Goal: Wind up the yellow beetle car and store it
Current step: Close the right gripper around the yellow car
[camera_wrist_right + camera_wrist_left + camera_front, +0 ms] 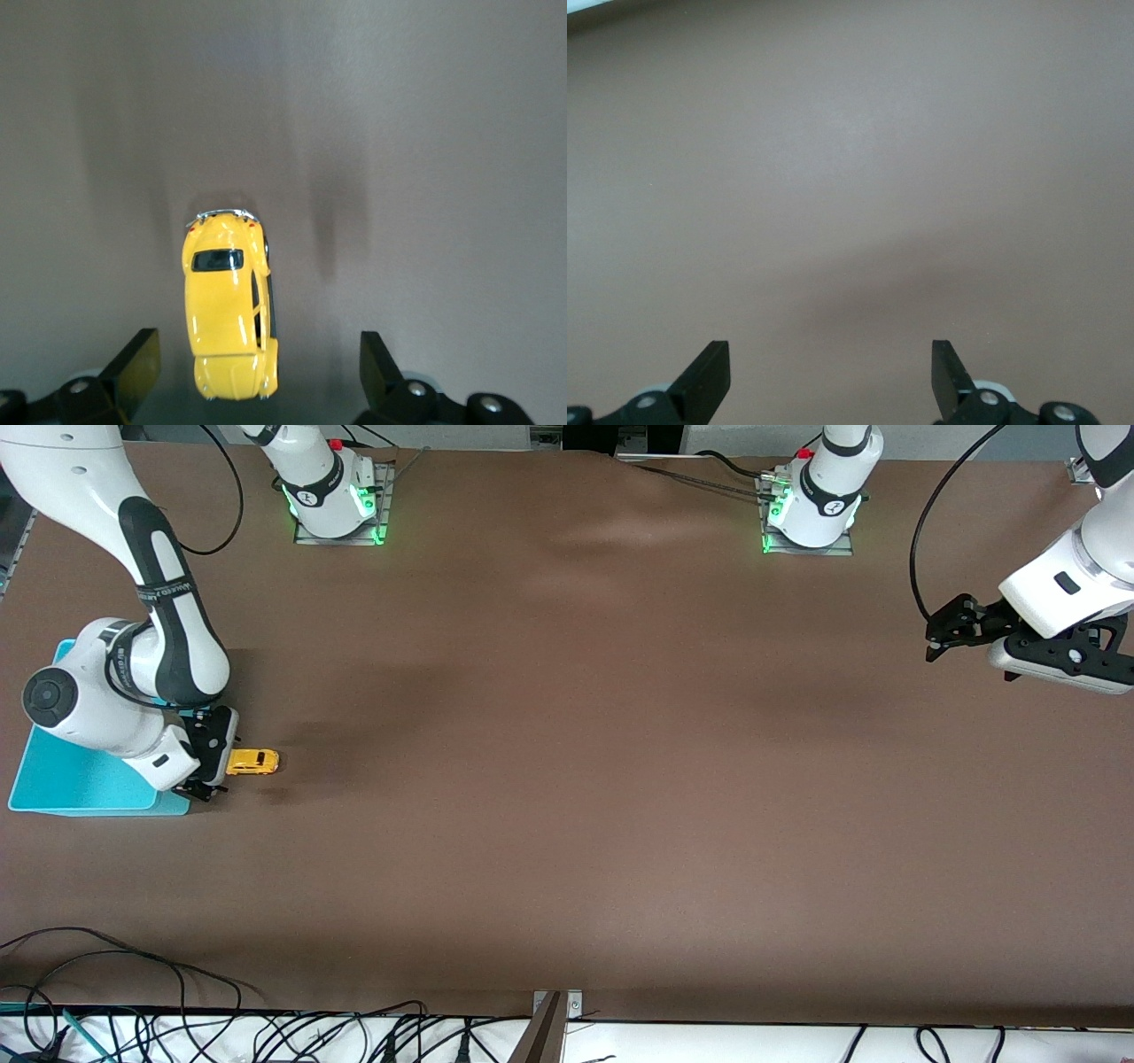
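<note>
So the yellow beetle car [253, 762] sits on the table [567, 779] beside the turquoise bin [80, 779]. Right gripper [205, 766] hovers above it, jaws wide. Left gripper [952, 633] waits elsewhere, jaws wide too.

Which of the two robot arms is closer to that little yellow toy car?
The right one. Its end effector sits right beside the yellow car, fingers open, next to the turquoise bin. The left end effector waits open over bare table at the left arm's end.
</note>
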Controlling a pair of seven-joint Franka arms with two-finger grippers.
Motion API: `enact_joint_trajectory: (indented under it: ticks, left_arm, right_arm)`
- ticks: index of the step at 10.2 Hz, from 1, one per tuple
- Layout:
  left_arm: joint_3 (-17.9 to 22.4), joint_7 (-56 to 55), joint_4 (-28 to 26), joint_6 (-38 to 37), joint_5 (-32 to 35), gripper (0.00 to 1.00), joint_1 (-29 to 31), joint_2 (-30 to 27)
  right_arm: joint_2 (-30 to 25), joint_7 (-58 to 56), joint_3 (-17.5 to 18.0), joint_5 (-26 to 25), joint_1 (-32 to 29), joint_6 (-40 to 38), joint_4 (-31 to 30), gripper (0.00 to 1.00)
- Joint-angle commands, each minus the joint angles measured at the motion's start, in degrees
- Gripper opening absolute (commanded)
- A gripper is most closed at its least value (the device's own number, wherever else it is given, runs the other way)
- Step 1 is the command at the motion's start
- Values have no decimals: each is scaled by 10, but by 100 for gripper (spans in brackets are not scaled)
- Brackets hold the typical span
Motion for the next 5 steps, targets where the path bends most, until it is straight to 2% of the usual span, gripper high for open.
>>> enact_joint_trajectory:
  ticks: [1, 3, 5]
  left_arm:
    - [-3, -10, 11, -11, -1, 100, 3, 4]
    - [-3, -11, 12, -10, -6, 100, 3, 5]
    - [-3, -13, 12, -11, -14, 100, 1, 4]
  right_arm:
    - [11, -18, 4, 17, -4, 22, -16, 100]
    - [11, -14, 8, 29, -4, 24, -24, 100]
    - [10, -13, 16, 37, -4, 24, -24, 94]
